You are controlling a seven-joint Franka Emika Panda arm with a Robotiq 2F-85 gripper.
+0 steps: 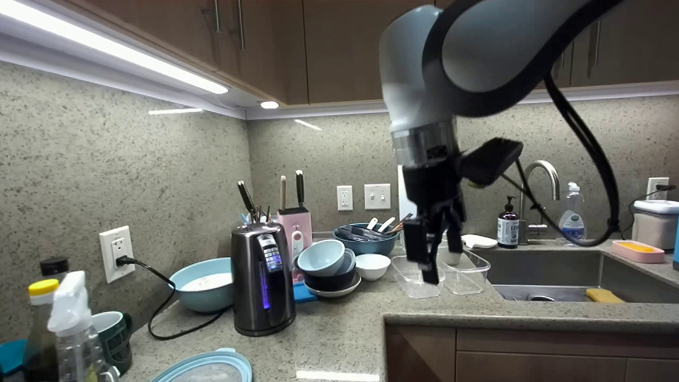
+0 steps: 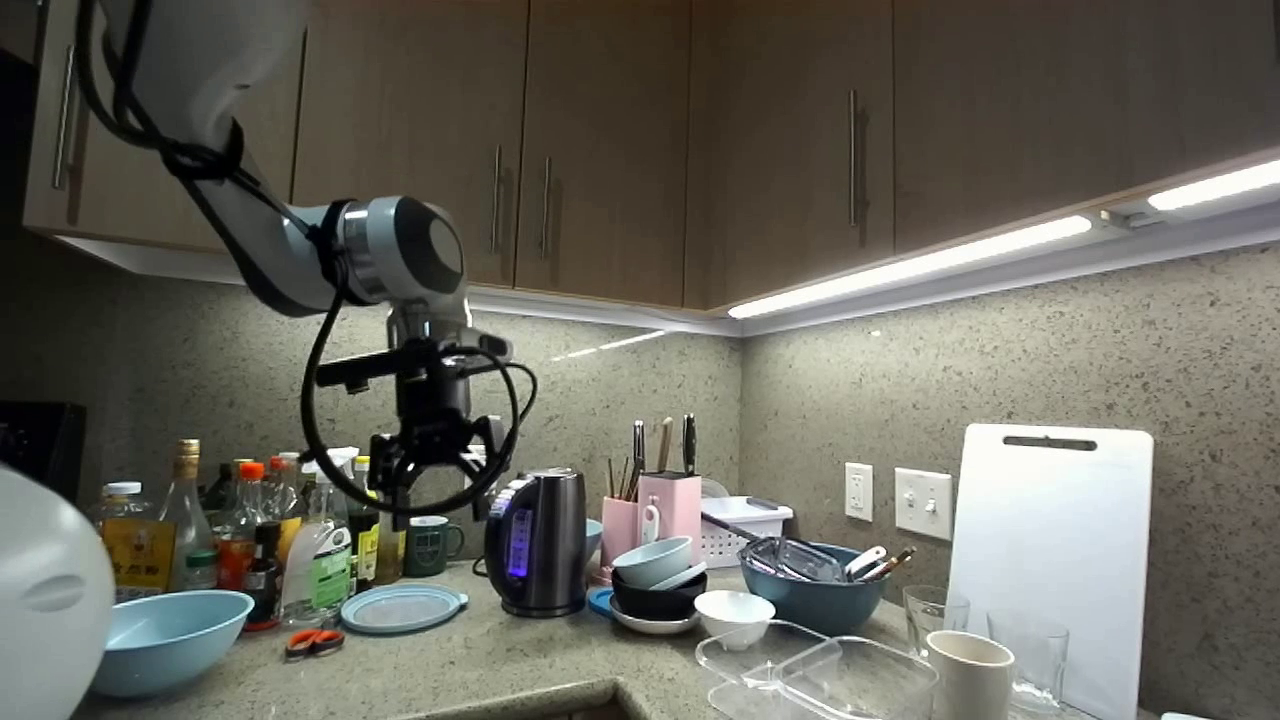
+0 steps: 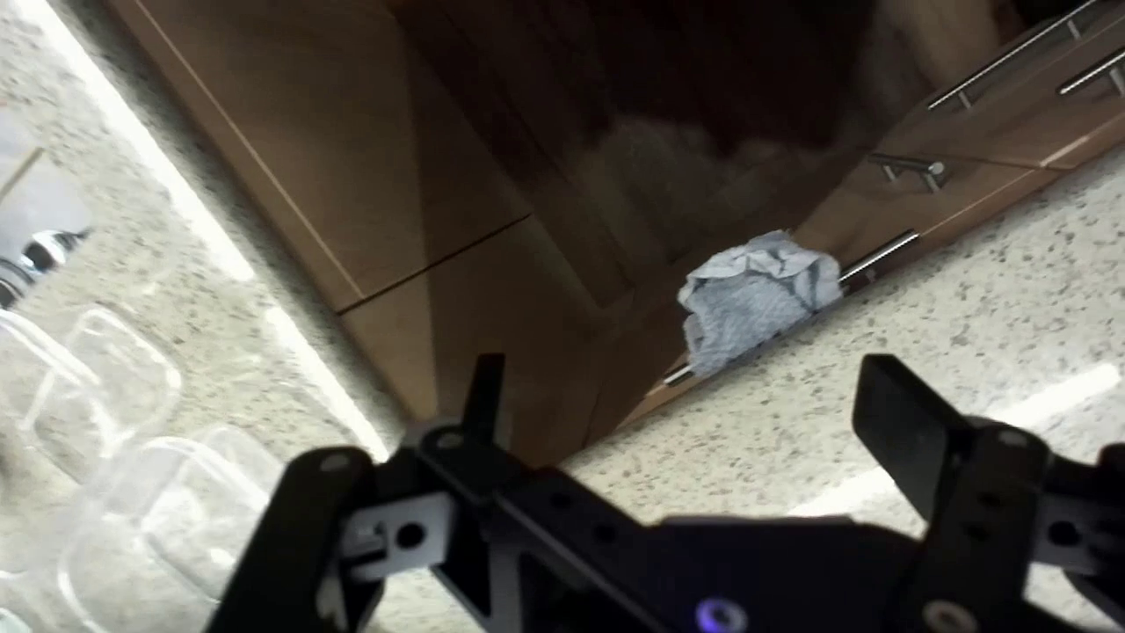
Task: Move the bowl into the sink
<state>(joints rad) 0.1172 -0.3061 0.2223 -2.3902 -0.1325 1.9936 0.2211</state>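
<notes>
Bench (image 1: 339, 337) crowded around kettle (image 1: 263, 284); gripper (image 3: 684, 365) wide, empty. Bowl stack (image 1: 328, 270) beside kettle could topple if gripper clips it.

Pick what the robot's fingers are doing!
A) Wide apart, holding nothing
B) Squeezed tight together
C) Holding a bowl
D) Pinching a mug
A: in the wrist view, the fingers stand wide apart with nothing gripped between them.
</notes>
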